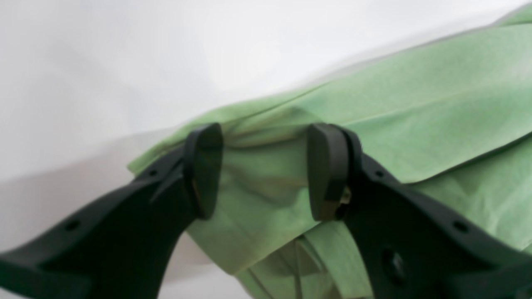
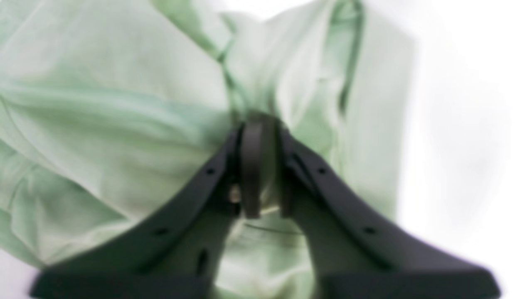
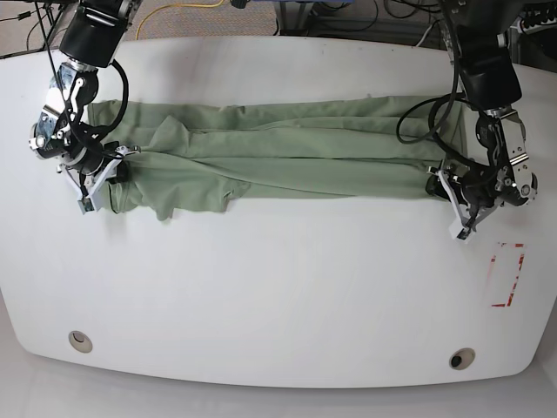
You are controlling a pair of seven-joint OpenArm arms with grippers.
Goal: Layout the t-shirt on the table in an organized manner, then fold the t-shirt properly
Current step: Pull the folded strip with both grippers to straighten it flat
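The sage-green t-shirt (image 3: 278,152) lies stretched in a long, wrinkled band across the far half of the white table (image 3: 278,287). At its end on the base view's left, my right gripper (image 3: 122,165) has its jaws nearly together with a fold of t-shirt (image 2: 104,124) pinched between them; up close the right gripper (image 2: 266,166) is blurred. At the other end, my left gripper (image 3: 438,185) stands open. In the left wrist view the left gripper (image 1: 266,170) has its fingers spread wide over a bunched corner of the t-shirt (image 1: 415,104), and they do not pinch it.
A small red-outlined rectangle (image 3: 507,274) marks the table near its right edge. Two round grommet holes (image 3: 80,340) (image 3: 461,358) sit near the front edge. Cables lie beyond the table's far edge. Bare white tabletop (image 1: 124,62) shows beside the cloth.
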